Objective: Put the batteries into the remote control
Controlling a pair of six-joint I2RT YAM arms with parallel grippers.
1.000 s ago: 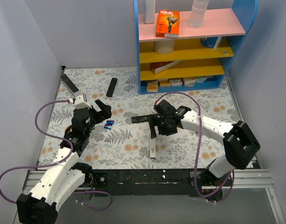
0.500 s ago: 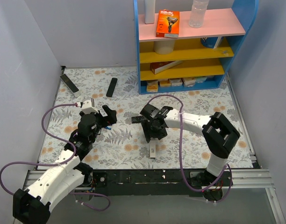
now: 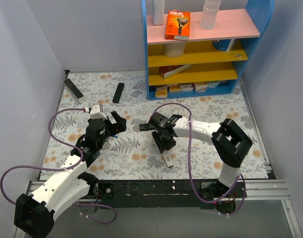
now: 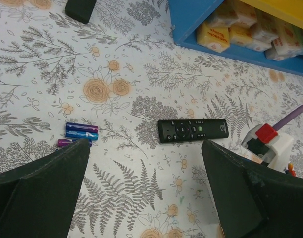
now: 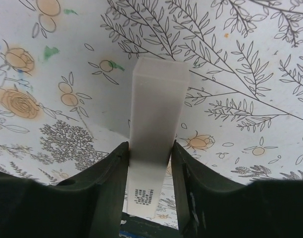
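Remote control (image 5: pixel 155 109): slim white bar, small grey marking near one end.
Position: lengthwise in the right pincer (image 5: pixel 149 148), fingers touching both sides.

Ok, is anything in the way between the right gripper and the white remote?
Nothing visible. In the right wrist view the white remote runs straight between the fingers of the right gripper, and both fingers sit against its long sides. Only the flowered table cover shows around it.

Remote control (image 5: pixel 156 124) between right jaws, another remote (image 3: pixel 145 127) just behind.
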